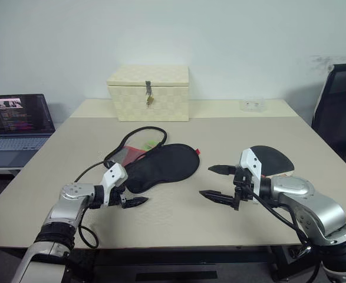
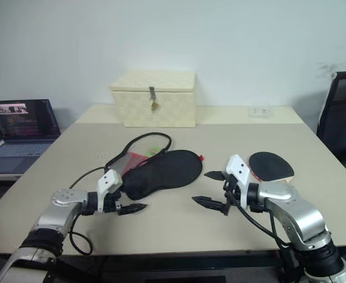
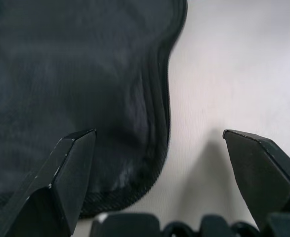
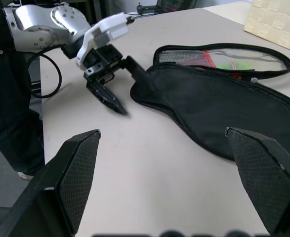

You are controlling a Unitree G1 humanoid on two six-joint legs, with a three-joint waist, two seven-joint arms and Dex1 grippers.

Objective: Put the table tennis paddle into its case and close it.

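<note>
Here, the case (image 1: pixel 161 167) lies unzipped at centre frame on the worktop (image 1: pixel 231 135), black fabric with red and green showing inside.
Right of it rests the table tennis paddle (image 2: pixel 271 165), black-faced; the right wrist view shows the left gripper (image 4: pixel 116 86) straddling the case's narrow end, fingers wide, and the right gripper (image 1: pixel 215 181) spread too.

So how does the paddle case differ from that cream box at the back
The case is black, soft and flat, lying unzipped mid-table; the box is cream, checkered, rigid and upright, latched shut at the far edge. The left gripper is at the case; the box stands untouched. Both rest on the table.
</note>
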